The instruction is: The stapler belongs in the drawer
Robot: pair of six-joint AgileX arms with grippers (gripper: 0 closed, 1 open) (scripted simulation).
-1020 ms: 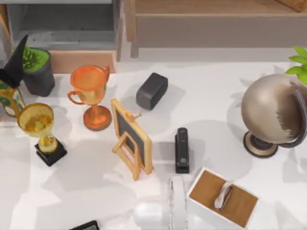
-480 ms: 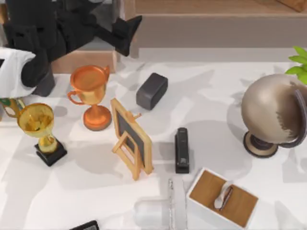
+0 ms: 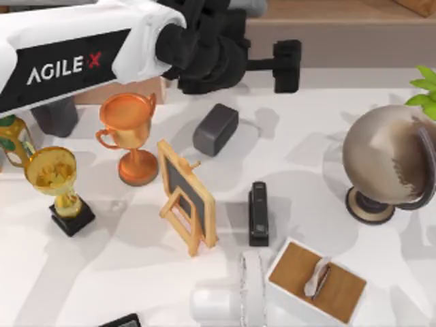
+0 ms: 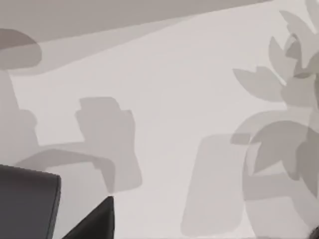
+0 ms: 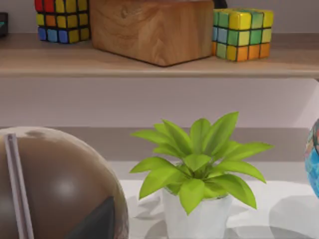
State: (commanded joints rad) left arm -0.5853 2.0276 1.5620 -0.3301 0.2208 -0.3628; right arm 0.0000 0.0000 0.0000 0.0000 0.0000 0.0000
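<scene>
Stapler point(image 3: 258, 212) lies flat with bare table point(image 3: 122, 286) around it; our left gripper point(image 3: 285, 66) hovers near the back edge, jaw state unclear.

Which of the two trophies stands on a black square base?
The yellow-gold trophy near the table's left edge; its stem ends in a black base. The orange trophy beside it has two handles and a round orange foot instead.

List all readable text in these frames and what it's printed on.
"AGILE X" on the black panel of the left arm, reaching across the far left of the table.
No other lettering shows: the stapler, orange trophy, gold trophy and small chalkboard carry nothing legible.
</scene>
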